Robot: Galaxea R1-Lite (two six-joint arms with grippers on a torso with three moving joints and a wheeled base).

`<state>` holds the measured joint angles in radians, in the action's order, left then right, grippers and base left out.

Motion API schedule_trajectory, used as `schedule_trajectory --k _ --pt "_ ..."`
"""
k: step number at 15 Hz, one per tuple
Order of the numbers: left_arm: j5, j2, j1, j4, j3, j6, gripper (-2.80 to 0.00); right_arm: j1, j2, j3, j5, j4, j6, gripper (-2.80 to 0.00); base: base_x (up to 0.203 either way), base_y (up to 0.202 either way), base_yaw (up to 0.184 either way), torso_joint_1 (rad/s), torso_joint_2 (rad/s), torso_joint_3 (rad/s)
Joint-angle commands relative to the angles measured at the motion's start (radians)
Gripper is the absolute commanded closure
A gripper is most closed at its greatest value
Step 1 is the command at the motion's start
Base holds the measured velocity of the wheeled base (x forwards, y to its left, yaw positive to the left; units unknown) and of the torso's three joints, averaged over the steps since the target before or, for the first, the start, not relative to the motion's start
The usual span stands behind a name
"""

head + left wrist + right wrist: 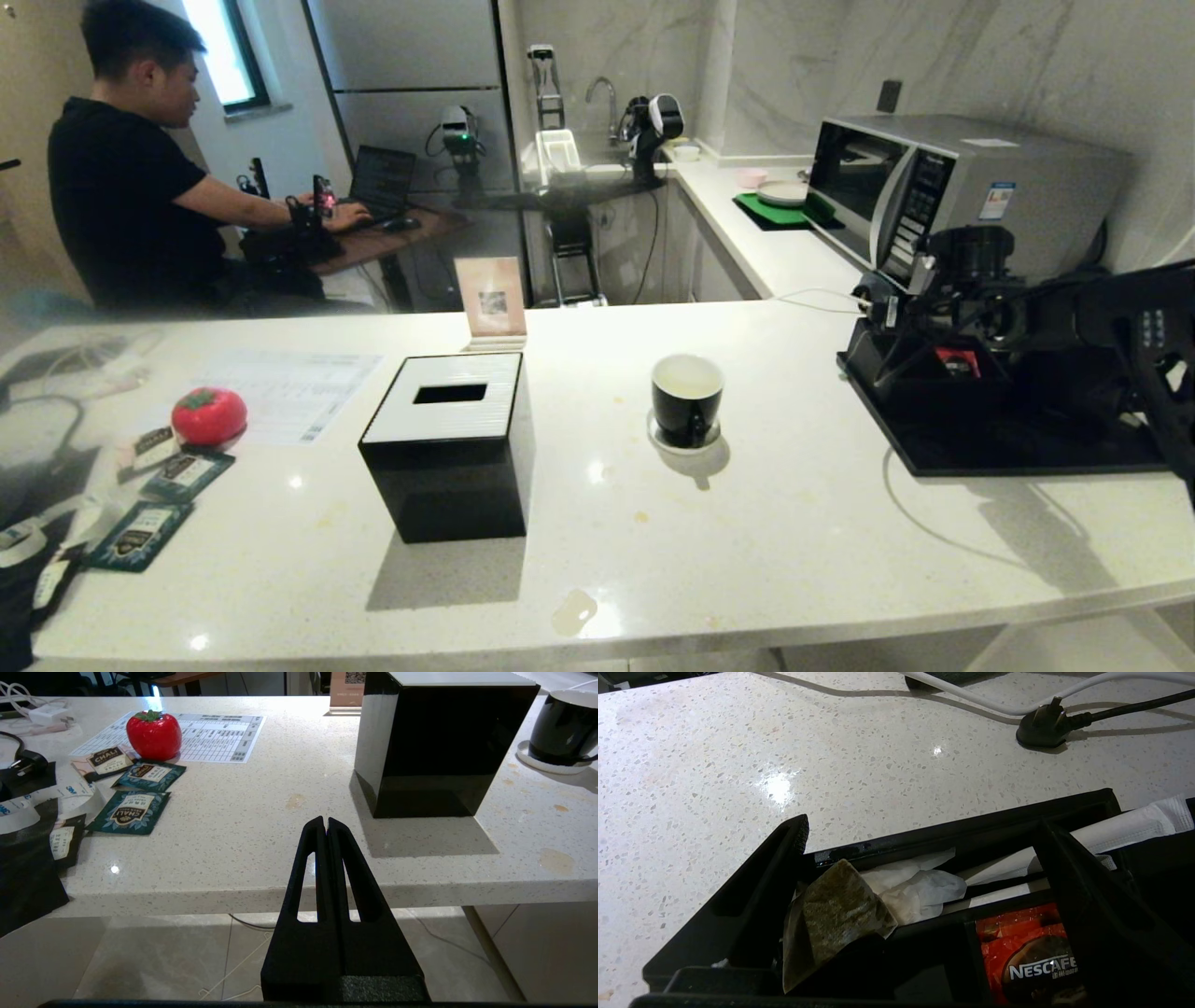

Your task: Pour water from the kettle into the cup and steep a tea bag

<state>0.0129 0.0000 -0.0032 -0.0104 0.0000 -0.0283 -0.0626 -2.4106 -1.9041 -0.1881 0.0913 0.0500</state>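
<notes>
The black cup (pixel 687 399), white inside, stands on its small saucer (pixel 665 442) mid-counter; it also shows as the cup (pixel 565 728) in the left wrist view. My right gripper (pixel 920 359) reaches in from the right over a black organizer box (pixel 971 833) on a black tray (pixel 1008 448). The right gripper (pixel 920 833) is open, its fingers (pixel 775 872) straddling the compartment where the grey-green tea bag (pixel 836 910) leans, close to one finger. The kettle is hidden. My left gripper (pixel 326 820) is shut and parked off the counter's front edge.
A red Nescafe sachet (pixel 1027 952) and white paper packets (pixel 920 886) share the organizer. A black tissue box (pixel 448 448), a red tomato-shaped object (pixel 209 415) and teal packets (pixel 187 476) lie to the left. A microwave (pixel 934 187) stands behind; a person (pixel 131 168) sits far left.
</notes>
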Motion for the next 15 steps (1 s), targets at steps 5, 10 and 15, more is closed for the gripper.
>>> schedule_trajectory --k 5,10,15 --pt "0.001 0.002 0.0 0.0 0.0 -0.001 0.0 0.006 0.019 0.039 -0.001 0.004 0.004 -2.8 0.0 0.0 0.0 0.0 0.0 0.0" --pt "0.001 0.002 0.0 0.0 0.0 -0.001 0.0 0.015 0.016 0.039 0.0 0.005 0.005 -2.8 0.0 0.0 0.0 0.0 0.0 0.0" --pt "0.001 0.002 0.0 0.0 0.0 -0.001 0.0 0.013 0.025 0.036 -0.001 0.005 0.005 -2.8 0.0 0.0 0.0 0.0 0.0 0.0"
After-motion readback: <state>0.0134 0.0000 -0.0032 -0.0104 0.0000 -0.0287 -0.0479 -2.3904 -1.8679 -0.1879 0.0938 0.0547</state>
